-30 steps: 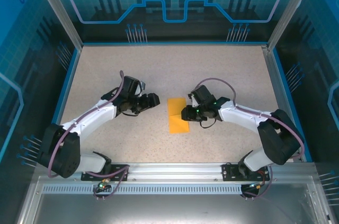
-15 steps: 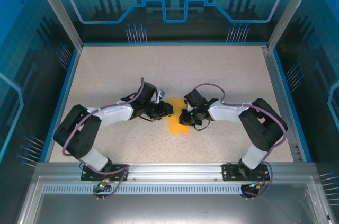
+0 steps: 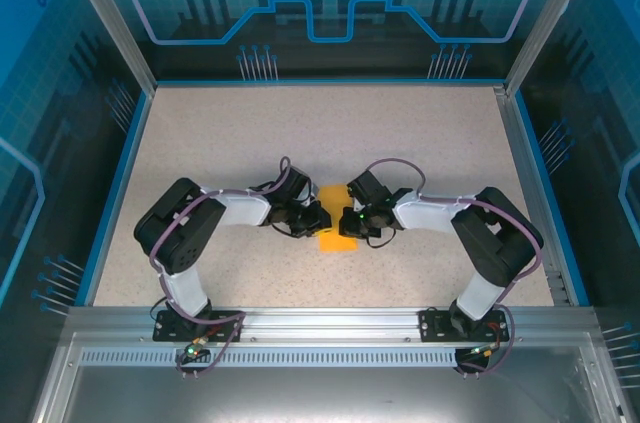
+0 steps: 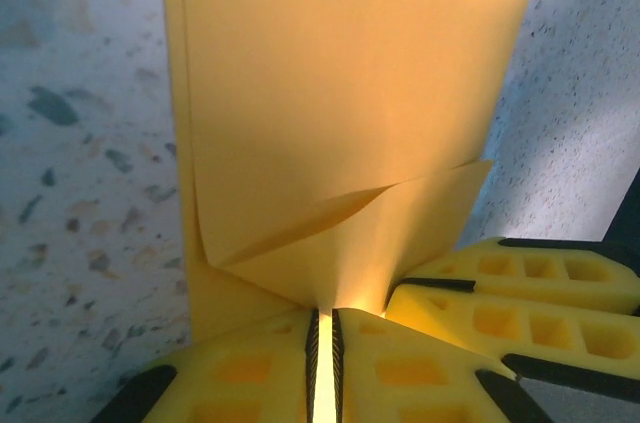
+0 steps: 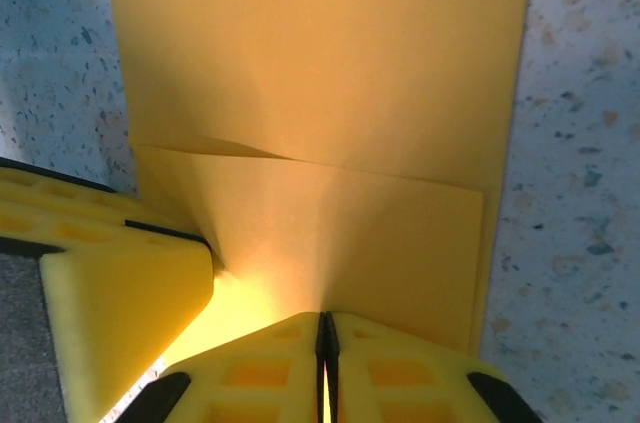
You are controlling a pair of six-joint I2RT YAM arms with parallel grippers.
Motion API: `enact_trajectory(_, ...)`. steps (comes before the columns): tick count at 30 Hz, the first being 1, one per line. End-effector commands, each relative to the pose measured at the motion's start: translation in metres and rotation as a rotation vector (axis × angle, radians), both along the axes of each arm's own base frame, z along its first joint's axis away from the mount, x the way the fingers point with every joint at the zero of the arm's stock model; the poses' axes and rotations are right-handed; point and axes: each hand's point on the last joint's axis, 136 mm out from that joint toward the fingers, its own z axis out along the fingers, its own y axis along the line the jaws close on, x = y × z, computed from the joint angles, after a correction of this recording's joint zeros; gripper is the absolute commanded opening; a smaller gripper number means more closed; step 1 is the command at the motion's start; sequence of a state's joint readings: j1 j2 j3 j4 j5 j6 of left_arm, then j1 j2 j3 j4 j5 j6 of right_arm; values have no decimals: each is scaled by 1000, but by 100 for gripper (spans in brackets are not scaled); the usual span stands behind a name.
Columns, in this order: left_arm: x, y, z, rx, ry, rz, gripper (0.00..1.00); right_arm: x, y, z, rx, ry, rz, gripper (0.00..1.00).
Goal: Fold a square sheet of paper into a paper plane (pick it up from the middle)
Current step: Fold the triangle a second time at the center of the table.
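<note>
The orange-yellow sheet of paper (image 3: 337,241) lies folded into a narrow strip at the table's middle, partly covered by both grippers. My left gripper (image 3: 317,218) comes in from the left and my right gripper (image 3: 349,220) from the right, nearly touching over it. In the left wrist view the left gripper (image 4: 325,318) is shut on a lifted layer of the paper (image 4: 350,83), a flap curling up near the jaws. In the right wrist view the right gripper (image 5: 325,321) is shut on the paper (image 5: 320,73) too, its upper layer pulled up into the jaws.
The speckled table (image 3: 300,133) is bounded by a blue rim and glass walls. The right gripper's yellow finger (image 4: 510,288) crowds the left wrist view; the left gripper's finger (image 5: 110,288) sits close in the right wrist view.
My left arm has swung right to the paper and closed on its left edge. The right gripper has shifted slightly left. The paper is now only partly covered.
</note>
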State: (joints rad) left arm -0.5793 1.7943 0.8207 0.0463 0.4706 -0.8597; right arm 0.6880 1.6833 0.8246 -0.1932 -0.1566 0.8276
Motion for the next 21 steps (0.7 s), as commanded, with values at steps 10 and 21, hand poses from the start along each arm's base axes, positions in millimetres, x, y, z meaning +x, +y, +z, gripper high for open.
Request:
enact_trajectory(10,16,-11,30,-81,-122,8,10,-27,-20,-20,-123,70,45,8)
enact_trajectory(21,10,11,26,10,-133,71,13,-25,-23,-19,-151,65,45,8)
